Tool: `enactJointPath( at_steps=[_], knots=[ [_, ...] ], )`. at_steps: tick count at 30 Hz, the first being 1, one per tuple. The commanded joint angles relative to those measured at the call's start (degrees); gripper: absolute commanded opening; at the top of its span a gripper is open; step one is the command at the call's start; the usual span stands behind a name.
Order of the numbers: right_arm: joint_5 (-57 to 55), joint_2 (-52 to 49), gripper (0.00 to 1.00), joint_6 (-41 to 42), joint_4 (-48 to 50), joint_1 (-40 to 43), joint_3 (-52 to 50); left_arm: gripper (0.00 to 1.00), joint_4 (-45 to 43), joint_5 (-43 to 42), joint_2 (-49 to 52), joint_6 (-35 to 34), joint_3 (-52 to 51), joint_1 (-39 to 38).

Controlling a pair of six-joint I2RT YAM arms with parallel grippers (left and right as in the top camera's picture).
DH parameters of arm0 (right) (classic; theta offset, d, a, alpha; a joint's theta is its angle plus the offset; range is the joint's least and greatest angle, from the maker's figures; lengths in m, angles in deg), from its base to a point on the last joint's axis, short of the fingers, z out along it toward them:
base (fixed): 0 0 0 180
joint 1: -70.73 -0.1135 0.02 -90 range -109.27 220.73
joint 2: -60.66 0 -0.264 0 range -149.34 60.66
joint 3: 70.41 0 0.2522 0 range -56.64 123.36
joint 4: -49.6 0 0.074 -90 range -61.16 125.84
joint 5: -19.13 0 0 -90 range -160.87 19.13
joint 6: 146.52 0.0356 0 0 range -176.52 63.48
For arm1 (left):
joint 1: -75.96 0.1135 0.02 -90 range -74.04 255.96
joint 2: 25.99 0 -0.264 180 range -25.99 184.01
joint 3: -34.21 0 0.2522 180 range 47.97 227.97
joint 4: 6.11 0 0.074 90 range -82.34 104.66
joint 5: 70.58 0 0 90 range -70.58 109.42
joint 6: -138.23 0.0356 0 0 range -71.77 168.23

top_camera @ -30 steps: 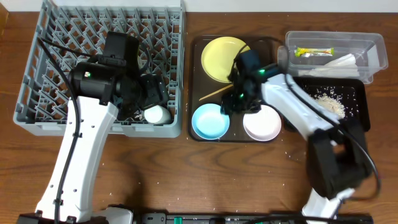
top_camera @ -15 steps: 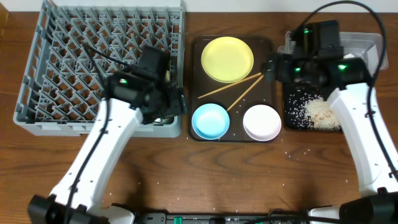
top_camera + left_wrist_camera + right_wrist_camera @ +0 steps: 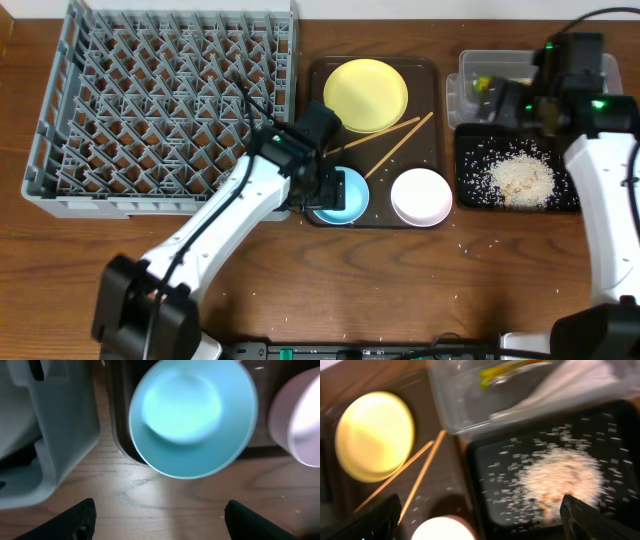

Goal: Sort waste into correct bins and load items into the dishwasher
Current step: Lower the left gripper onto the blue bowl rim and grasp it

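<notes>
Both gape empty, left jaws and right jaws; the left hangs over the light blue bowl (image 3: 350, 196) in the brown tray (image 3: 425, 95); loading is in hand, I judge; next I must drop, pinch its rim, carry it to the dish rack (image 3: 150, 110).

A wooden table (image 3: 400, 290) carried a grey dish rack (image 3: 130, 100) at ten o'clock and a brown tray (image 3: 428, 150) near centre. A clear tub (image 3: 465, 90) sat at two o'clock, with a black tray (image 3: 468, 200) touching its near side. Stray grains (image 3: 468, 243) lay at four.
</notes>
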Motion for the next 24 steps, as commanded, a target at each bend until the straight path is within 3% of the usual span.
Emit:
enactJointPath(
  at_steps=[1, 16, 24],
  knots=[
    [-2.08, -0.09, 0.99, 1.40, -0.26, 2.16, 0.22, 0.84, -0.15, 3.13, 2.91, 1.53, 0.11, 0.09],
    [-2.05, -0.09, 0.99, 1.40, -0.26, 2.34, 0.22, 0.82, -7.91, 3.50, 10.54, 6.71, 0.04, 0.07],
    [-2.05, -0.09, 0.99, 1.40, -0.24, 2.34, 0.22, 0.72, -9.11, 2.75, 15.15, 5.77, 0.04, 0.07]
  ],
)
